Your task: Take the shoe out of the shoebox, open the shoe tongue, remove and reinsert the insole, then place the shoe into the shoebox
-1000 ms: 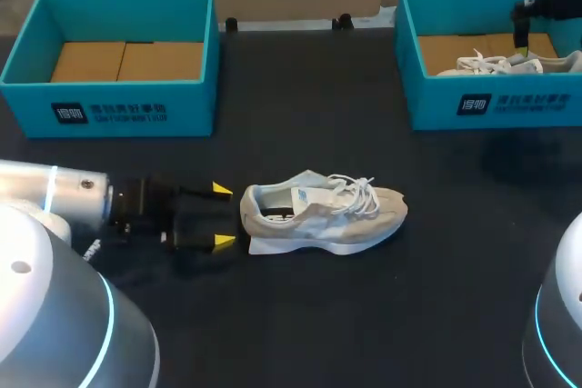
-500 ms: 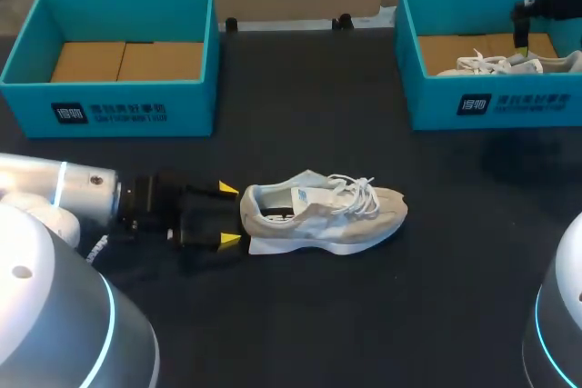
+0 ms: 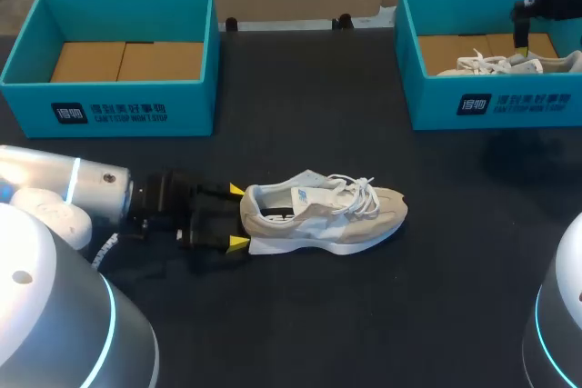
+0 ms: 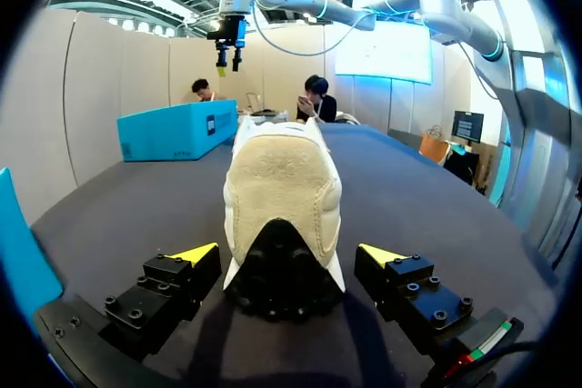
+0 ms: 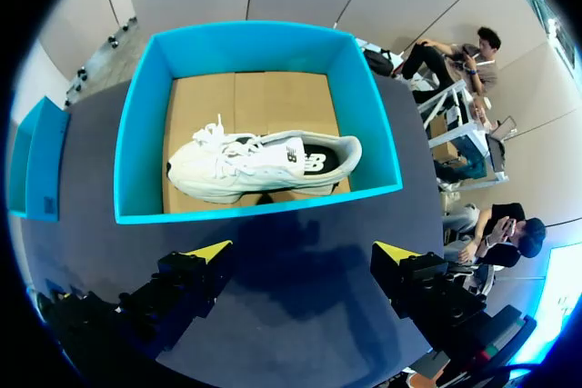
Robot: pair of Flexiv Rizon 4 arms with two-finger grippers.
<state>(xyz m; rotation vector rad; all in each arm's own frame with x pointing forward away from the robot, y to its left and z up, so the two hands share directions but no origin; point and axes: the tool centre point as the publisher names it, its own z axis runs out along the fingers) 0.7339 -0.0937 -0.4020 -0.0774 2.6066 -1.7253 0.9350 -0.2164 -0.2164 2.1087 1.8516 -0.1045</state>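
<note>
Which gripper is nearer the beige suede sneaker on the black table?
Left. The left gripper is at the heel of the beige sneaker, open fingers either side; the right gripper hangs above the teal shoebox at far right.

Beige sneaker [image 3: 327, 218] with white laces stands upright on its sole, outside the open, empty teal shoebox [image 3: 109, 114], near that box's front corner, heel toward it.

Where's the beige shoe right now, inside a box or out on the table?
Out. The shoe sits on its sole on the black table, heel at the open left gripper.
</note>
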